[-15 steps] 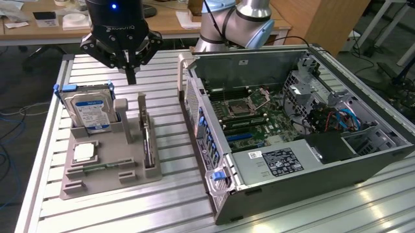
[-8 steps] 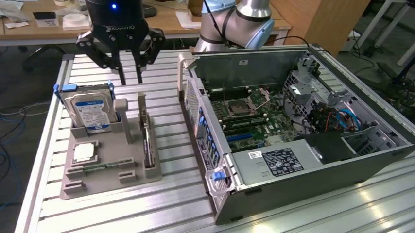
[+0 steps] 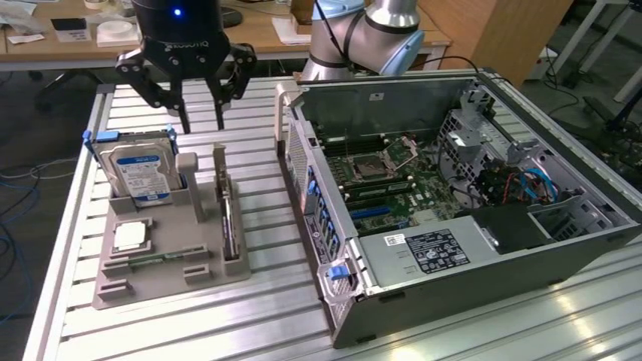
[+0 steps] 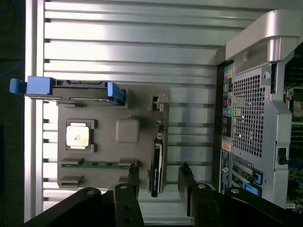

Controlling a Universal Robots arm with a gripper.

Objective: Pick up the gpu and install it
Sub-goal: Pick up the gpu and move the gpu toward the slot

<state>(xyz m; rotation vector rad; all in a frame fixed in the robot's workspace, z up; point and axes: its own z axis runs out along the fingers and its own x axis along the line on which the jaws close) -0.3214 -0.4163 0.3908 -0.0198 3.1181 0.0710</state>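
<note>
The gpu (image 3: 230,226) is a thin dark card standing on edge in a slot along the grey holder tray (image 3: 171,267), on the side nearest the computer case. The wrist view looks down on the gpu (image 4: 156,166) edge-on, with the silvery bracket at one end. My gripper (image 3: 203,124) hangs open above the table, high over the gpu's side of the tray and touching nothing. In the wrist view, my gripper (image 4: 159,178) has one finger on each side of the card's line, well above it.
A silver hard drive (image 3: 143,174) with blue tabs stands upright in the tray. A small square silver chip (image 4: 78,135) and a green memory stick (image 4: 102,164) lie in it. The open computer case (image 3: 452,195) stands to the exterior view's right, motherboard exposed.
</note>
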